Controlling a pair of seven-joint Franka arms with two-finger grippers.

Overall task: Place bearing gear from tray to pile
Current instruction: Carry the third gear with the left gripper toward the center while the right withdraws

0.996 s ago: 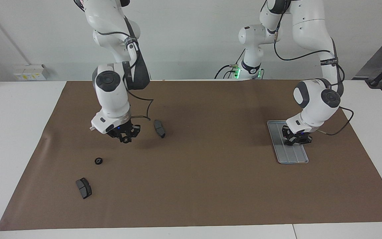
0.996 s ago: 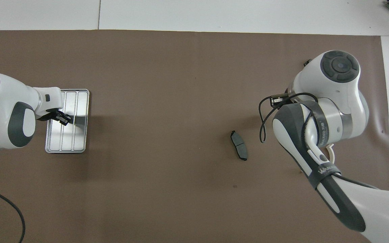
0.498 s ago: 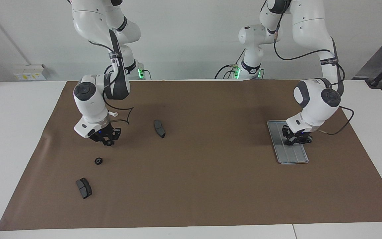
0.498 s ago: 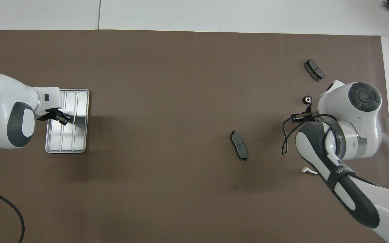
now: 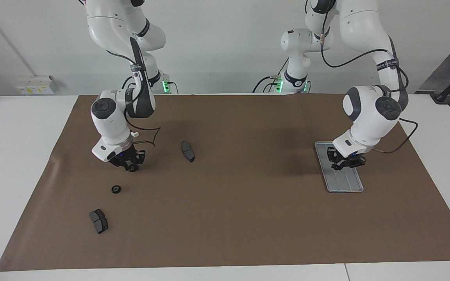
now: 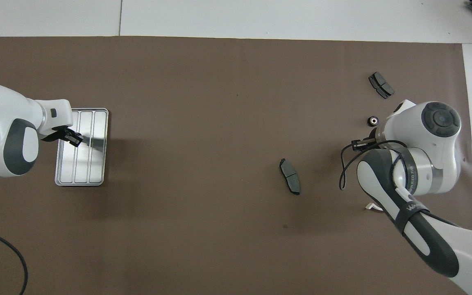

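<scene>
The bearing gear (image 5: 116,189), a small black ring, lies on the brown mat among the pile; it also shows in the overhead view (image 6: 373,121). One dark brake pad (image 5: 99,221) lies farther from the robots than the gear, and another brake pad (image 5: 188,151) lies toward the table's middle. A bit of the white bracket (image 6: 373,207) shows beside the right arm. My right gripper (image 5: 131,167) hangs above the mat, apart from the gear. The silver tray (image 5: 344,183) holds no parts that I can see. My left gripper (image 5: 345,164) hovers over the tray's middle.
The brown mat (image 5: 248,218) covers most of the white table. The right arm's black cable (image 6: 344,164) loops below its wrist. A black cable (image 6: 10,254) hangs above the mat toward the left arm's end.
My right arm swung toward its own end of the table, uncovering the gear and a brake pad from above, then eased back slightly. My left gripper shifted a little over the tray.
</scene>
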